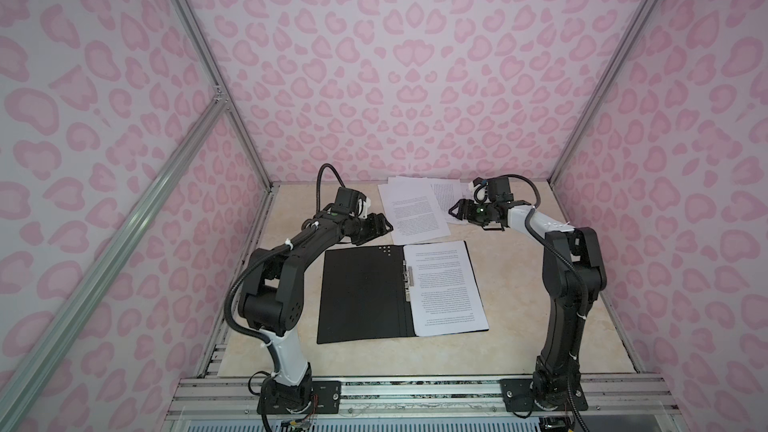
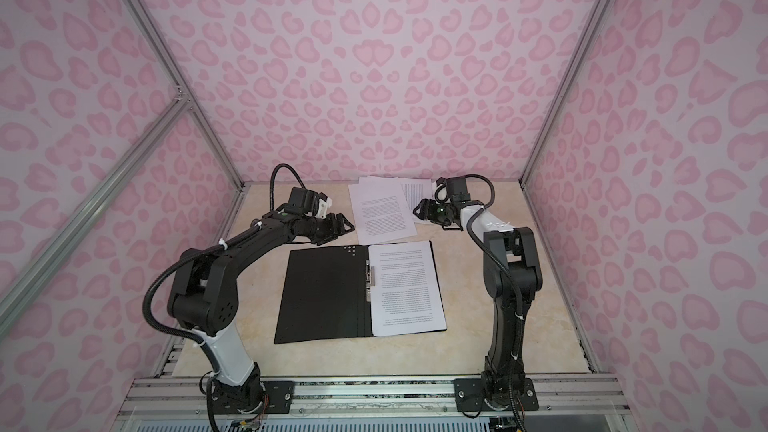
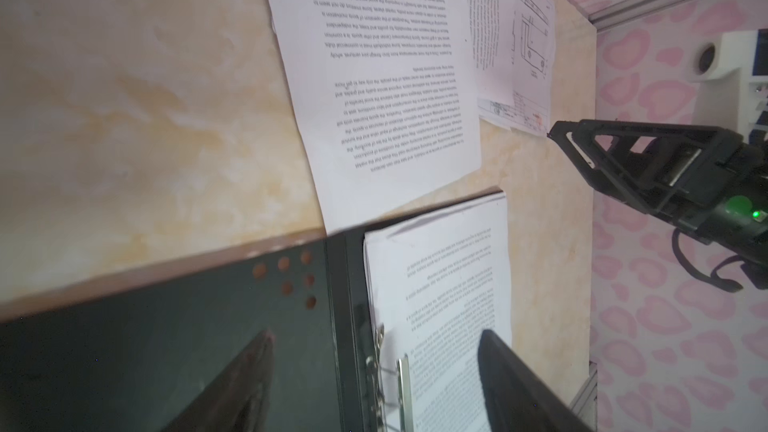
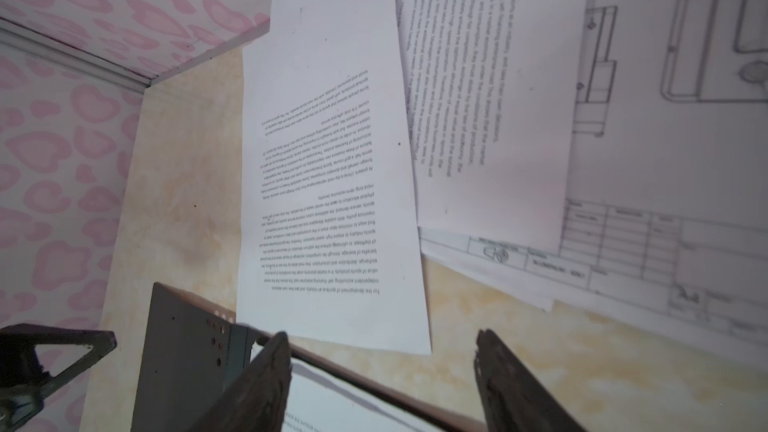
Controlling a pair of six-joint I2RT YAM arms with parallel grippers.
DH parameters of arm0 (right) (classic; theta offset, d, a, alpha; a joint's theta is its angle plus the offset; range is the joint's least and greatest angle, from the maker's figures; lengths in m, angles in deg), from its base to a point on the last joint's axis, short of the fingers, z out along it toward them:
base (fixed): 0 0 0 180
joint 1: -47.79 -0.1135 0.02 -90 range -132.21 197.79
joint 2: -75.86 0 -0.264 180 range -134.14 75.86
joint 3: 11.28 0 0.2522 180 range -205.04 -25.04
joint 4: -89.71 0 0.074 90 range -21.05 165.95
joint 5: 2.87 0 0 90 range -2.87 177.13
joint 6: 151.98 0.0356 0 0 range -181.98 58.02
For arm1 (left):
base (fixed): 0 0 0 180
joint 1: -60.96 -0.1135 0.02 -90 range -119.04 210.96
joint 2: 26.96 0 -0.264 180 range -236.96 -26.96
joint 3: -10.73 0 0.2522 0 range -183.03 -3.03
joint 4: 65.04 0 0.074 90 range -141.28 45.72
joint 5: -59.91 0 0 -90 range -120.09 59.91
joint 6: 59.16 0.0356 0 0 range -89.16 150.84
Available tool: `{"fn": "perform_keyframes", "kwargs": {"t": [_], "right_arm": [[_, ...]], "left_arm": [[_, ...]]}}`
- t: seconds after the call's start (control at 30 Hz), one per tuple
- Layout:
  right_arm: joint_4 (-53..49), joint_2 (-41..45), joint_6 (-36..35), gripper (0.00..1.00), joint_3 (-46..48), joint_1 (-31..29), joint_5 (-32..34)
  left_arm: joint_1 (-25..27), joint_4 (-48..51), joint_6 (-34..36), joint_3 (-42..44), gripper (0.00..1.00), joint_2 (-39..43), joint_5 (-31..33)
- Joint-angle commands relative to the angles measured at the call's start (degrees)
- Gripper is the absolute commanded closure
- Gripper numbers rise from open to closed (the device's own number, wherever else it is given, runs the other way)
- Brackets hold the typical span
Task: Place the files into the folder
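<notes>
**Fingers spread, nothing held**

The folder [image 1: 361,292] lay open just short of both fingertips, one sheet [image 1: 444,288] on its right half. The left gripper [image 1: 388,227] and right gripper [image 1: 451,210] hovered, fingers spread and empty. The loose files [image 1: 415,209] lay between and beyond their tips.

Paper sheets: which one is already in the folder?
The text sheet on the open folder's right half, beside its clip; the others lie loose on the table beyond.

Robot test cell in a lab: a left arm [image 1: 286,272] and a right arm [image 1: 575,272], bolted to a metal rail [image 1: 415,392], stand over a cream marble-look tabletop [image 1: 540,305], boxed in by aluminium frame bars [image 1: 197,47] and pink heart-spotted wall panels [image 1: 415,56].
</notes>
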State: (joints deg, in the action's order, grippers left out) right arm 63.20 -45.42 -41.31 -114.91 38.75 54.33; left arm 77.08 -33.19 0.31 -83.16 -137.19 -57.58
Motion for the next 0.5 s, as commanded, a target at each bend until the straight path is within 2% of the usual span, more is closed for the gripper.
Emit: {"fn": "perform_keyframes", "kwargs": {"t": [0.0,0.13,0.27,0.47], "right_arm": [[-2.4,-5.5,-1.2,0.3,-5.8,-0.7,-2.0],[-4.9,-11.3,-1.7,0.32,-12.3,-1.3,-3.0],[-6.5,-14.9,-1.9,0.34,-16.2,-1.8,-2.6],[-10.6,-17.9,-3.2,0.34,-20.7,-2.4,-0.7]], "left_arm": [[-0.3,-1.5,-0.5,-6.4,0.24,-7.2,-3.3],[-0.2,-1.2,-1.1,-12.8,0.29,-14.4,-7.1],[-0.3,0.3,-0.9,-15.9,0.3,-17.9,-6.8],[-0.5,0.8,-0.5,-19.3,0.35,-22.1,-9.8]]}}
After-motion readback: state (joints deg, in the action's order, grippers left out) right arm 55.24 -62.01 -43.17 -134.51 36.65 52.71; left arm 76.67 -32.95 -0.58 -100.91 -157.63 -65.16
